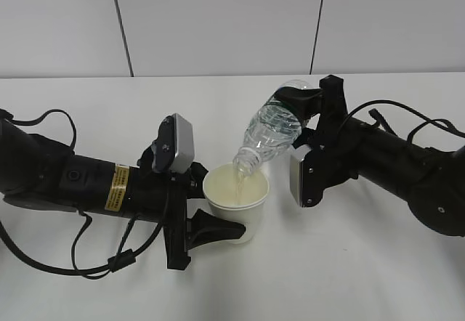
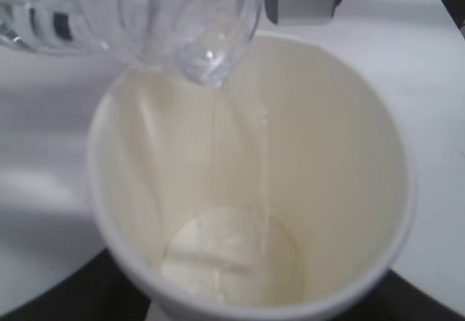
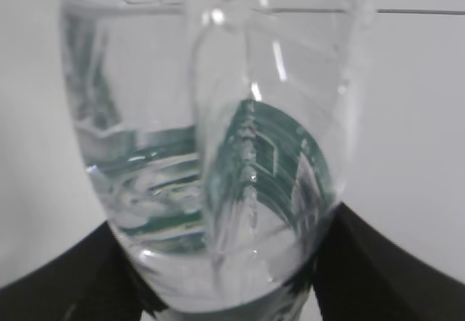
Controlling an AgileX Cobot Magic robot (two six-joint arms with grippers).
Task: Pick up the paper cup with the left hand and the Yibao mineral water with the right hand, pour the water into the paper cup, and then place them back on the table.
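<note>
Pouring: left claw [image 1: 211,223] clamped around cup [image 1: 236,194], right claw [image 1: 309,118] gripping bottle [image 1: 272,132] at 1 o'clock. Best kept neck over rim, tilt gentle.

Black arms [image 1: 65,179], yellow sticker [image 1: 117,187], grey camera modules [image 1: 179,143], black cables [image 1: 87,266]

Clear ribbed Yibao mineral water [image 1: 275,133] tilted neck-down over upright cream paper cup [image 1: 236,201]; thin stream falling in
</note>
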